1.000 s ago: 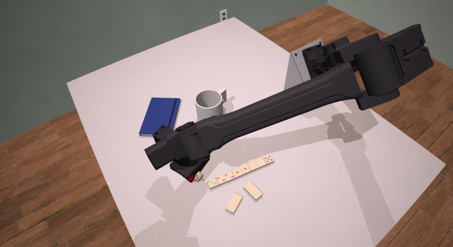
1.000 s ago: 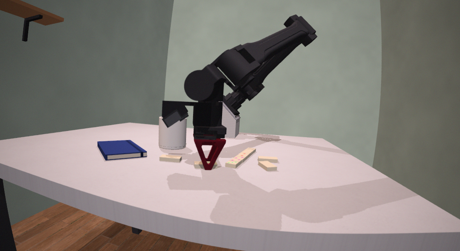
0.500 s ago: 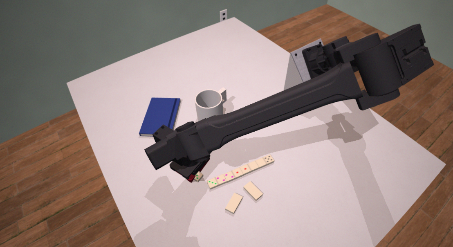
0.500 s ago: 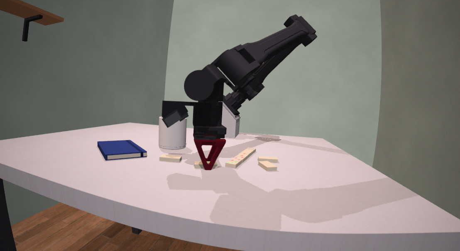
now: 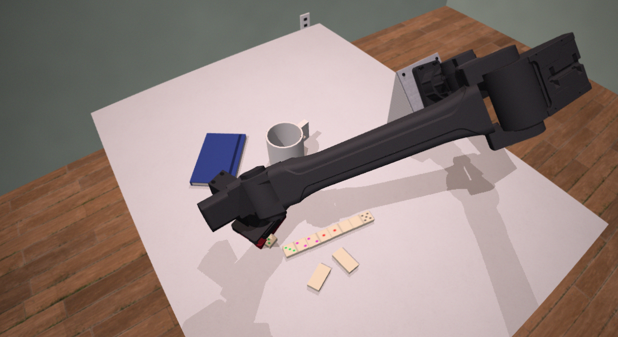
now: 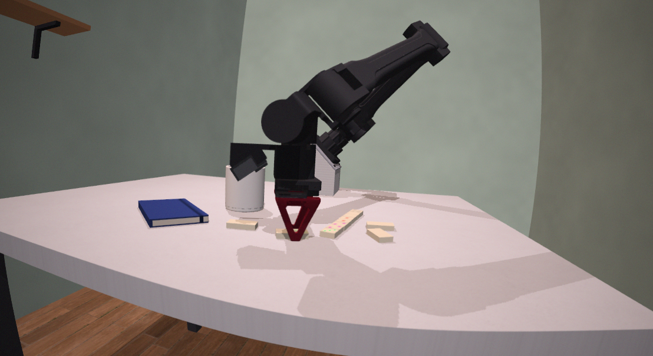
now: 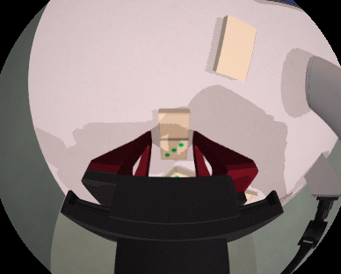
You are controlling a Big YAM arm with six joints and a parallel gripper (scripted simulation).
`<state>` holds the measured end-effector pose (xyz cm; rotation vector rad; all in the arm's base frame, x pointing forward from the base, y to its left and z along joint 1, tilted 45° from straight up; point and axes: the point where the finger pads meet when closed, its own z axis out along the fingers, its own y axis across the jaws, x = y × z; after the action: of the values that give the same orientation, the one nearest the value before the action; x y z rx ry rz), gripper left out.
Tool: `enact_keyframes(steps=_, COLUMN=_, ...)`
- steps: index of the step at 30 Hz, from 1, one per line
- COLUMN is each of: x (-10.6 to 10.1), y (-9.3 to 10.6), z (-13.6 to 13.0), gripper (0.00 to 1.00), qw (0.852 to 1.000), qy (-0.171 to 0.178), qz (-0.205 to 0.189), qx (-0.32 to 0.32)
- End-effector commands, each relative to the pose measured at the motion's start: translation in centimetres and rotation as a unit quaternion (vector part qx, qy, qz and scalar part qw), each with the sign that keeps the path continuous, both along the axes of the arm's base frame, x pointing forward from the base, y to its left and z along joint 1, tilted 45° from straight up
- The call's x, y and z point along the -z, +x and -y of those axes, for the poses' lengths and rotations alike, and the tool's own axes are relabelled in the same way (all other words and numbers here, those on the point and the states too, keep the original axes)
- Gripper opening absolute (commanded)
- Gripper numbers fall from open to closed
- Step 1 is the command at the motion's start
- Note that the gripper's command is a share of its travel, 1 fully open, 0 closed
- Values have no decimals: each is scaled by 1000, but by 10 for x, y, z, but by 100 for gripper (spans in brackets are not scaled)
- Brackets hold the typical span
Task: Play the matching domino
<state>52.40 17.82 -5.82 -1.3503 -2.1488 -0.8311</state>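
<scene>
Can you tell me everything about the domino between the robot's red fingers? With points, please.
The domino (image 5: 271, 240) (image 6: 280, 234) (image 7: 174, 123) is a small, cream-coloured block. It lies flat and face up on the white table (image 5: 389, 269) (image 6: 137, 271) (image 7: 97, 66). A dark groove splits its face: one half is blank, the other has three slanting green dots. That dotted half faces the domino line (image 5: 328, 234) (image 6: 341, 223), with a gap between. The red fingers (image 5: 261, 242) (image 6: 283, 208) stand around it, seemingly without touching.

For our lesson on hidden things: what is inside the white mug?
The top view shows only bare grey inner wall in the mug; the near rim hides its bottom.
</scene>
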Motion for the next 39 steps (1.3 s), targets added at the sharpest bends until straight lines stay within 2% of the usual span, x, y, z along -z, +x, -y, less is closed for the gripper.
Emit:
enact_keyframes(steps=1, x=-2, y=2, z=3, gripper=43, qw=1000, qy=0, qz=3, qx=3)
enact_keyframes(steps=10, x=3, y=-1, z=10, gripper=43, qw=1000, qy=-2, qz=-3, qx=10)
enact_keyframes(steps=39, x=0, y=1, z=7, gripper=43, qw=1000, qy=-1, qz=0, qx=7)
